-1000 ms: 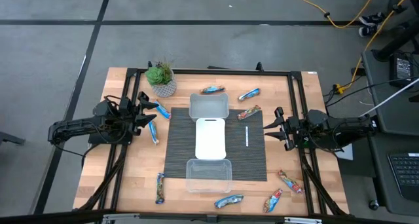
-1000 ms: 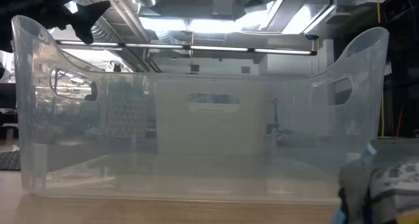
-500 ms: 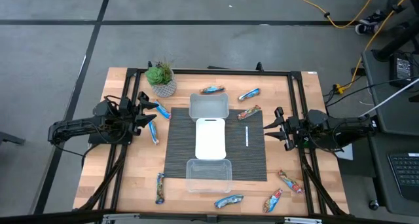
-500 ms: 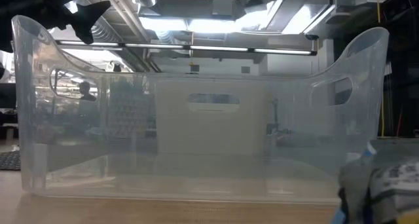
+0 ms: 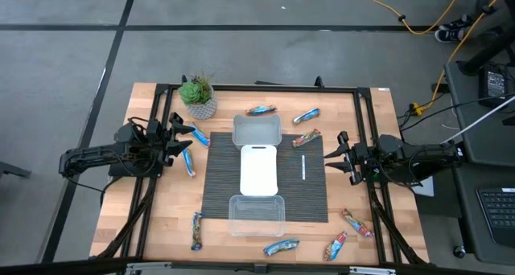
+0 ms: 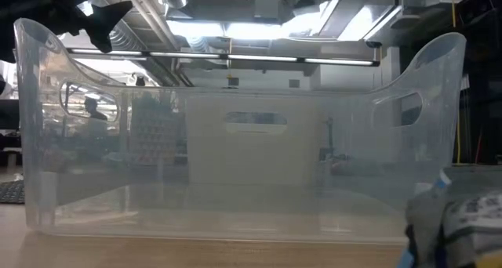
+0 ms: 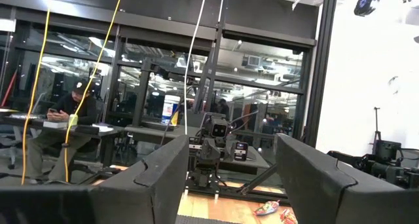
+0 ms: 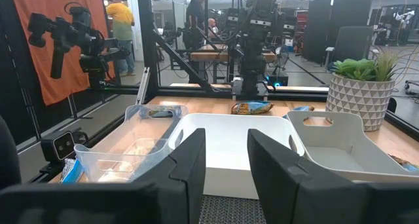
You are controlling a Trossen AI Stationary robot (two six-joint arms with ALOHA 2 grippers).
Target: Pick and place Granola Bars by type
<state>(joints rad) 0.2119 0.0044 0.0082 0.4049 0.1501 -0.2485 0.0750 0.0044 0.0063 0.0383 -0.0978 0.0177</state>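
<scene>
Several granola bars in shiny wrappers lie flat around the dark mat: blue ones point(image 5: 261, 110) point(image 5: 306, 116) near the far edge, a red-brown one point(image 5: 306, 138) on the mat, two blue ones point(image 5: 199, 135) point(image 5: 188, 161) by the left arm, and others point(image 5: 196, 231) point(image 5: 282, 247) point(image 5: 336, 246) point(image 5: 356, 222) along the near side. My left gripper point(image 5: 179, 142) point(image 7: 229, 178) hovers open at the table's left, above the two blue bars. My right gripper point(image 5: 336, 154) point(image 8: 226, 165) hovers open at the mat's right edge, facing the tubs. Neither holds anything.
Three tubs stand in a row down the mat's middle: a grey one point(image 5: 257, 132) far, a white one point(image 5: 259, 170) in the middle, a clear one point(image 5: 257, 215) point(image 6: 235, 174) near. A thin white stick point(image 5: 303, 166) lies on the mat. A potted plant point(image 5: 198, 96) stands at the far left.
</scene>
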